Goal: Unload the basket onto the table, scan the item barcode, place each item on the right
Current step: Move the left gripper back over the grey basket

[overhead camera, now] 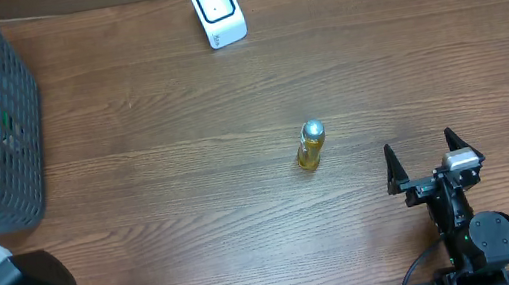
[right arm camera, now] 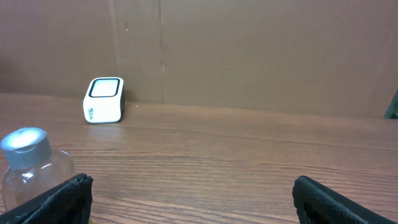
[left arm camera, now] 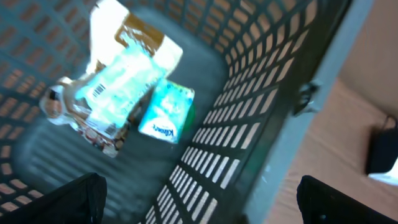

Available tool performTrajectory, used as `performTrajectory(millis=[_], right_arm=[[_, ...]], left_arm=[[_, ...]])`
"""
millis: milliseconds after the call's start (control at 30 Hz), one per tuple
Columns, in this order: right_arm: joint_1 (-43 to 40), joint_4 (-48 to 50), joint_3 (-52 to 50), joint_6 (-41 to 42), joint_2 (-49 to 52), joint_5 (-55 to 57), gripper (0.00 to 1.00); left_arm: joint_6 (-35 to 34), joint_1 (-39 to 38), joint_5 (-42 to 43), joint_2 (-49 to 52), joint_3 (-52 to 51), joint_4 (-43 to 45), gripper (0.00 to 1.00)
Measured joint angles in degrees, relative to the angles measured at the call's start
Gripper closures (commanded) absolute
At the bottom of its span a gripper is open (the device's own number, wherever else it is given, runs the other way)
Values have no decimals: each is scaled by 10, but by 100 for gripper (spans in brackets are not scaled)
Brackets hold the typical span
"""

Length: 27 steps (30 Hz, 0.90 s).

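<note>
Table (overhead camera: 176, 93) of brown wood grain spans the whole overhead view. Basket (overhead camera: 15, 128), dark grey mesh, sits at the far left edge, packets visible inside. Left gripper (left arm camera: 205, 208) hangs above the basket's interior, both fingers far apart at the lower corners of its wrist view, nothing between them. Right gripper (overhead camera: 429, 159) is low over the table at the near right, jaws spread wide and empty, pointing toward the far edge. Scanner (overhead camera: 218, 11), a small white box with a dark-framed window on its upper face, stands at the far edge of the table near centre; the right wrist view shows it against the brown back wall. Bottle (overhead camera: 311, 146), clear with yellow contents and a silver cap, stands upright on the bare table near centre, well apart from the scanner and left of the right gripper, touching neither finger. Inside the basket: crumpled wrapped packet (left arm camera: 106, 93) bearing a barcode, and beside it a teal-and-white tissue pack (left arm camera: 166, 112); left wrist view is blurred, finer print not legible.
</note>
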Motion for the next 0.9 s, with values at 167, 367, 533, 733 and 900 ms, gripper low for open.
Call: performTrajectory(millis=[167, 367, 533, 733, 900], right_arm=[[0, 0, 0, 0, 0, 0, 0], [0, 0, 0, 0, 0, 0, 0], [0, 0, 0, 0, 0, 0, 0], [0, 0, 0, 0, 0, 0, 0], [0, 0, 0, 0, 0, 0, 0]], left_arm=[[10, 0, 10, 30, -1, -6, 0], [16, 1, 26, 37, -1, -3, 0], [17, 1, 35, 40, -1, 4, 0], [17, 1, 71, 49, -1, 18, 3], [19, 6, 109, 50, -2, 38, 2]])
